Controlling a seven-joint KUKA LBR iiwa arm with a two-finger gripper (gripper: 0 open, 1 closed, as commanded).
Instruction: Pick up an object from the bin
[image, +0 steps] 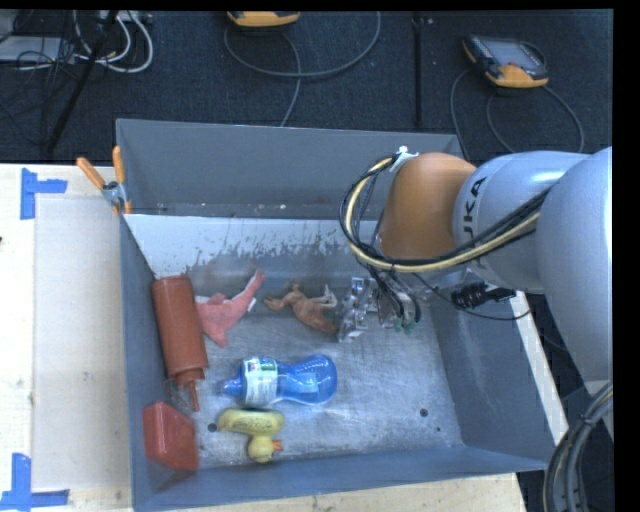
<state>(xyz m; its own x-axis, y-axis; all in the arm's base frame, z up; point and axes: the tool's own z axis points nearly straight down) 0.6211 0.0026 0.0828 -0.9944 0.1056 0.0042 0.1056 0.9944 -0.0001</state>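
My gripper (352, 318) reaches down at the back middle of the bin, its metal fingers just right of a small brown animal figure (308, 306). The figure lies on the bin floor and touches or nearly touches the fingertips; nothing sits clearly between them. A pink rubbery toy (228, 311) lies left of the brown figure. A blue plastic bottle (285, 381) with a white label lies on its side in front of the gripper.
A red-brown cylinder (179, 325) lies along the left wall. A red block (170, 435) sits in the front left corner, with a yellow duck-like toy (253, 429) beside it. The arm's orange cover and cables hang over the bin's back right.
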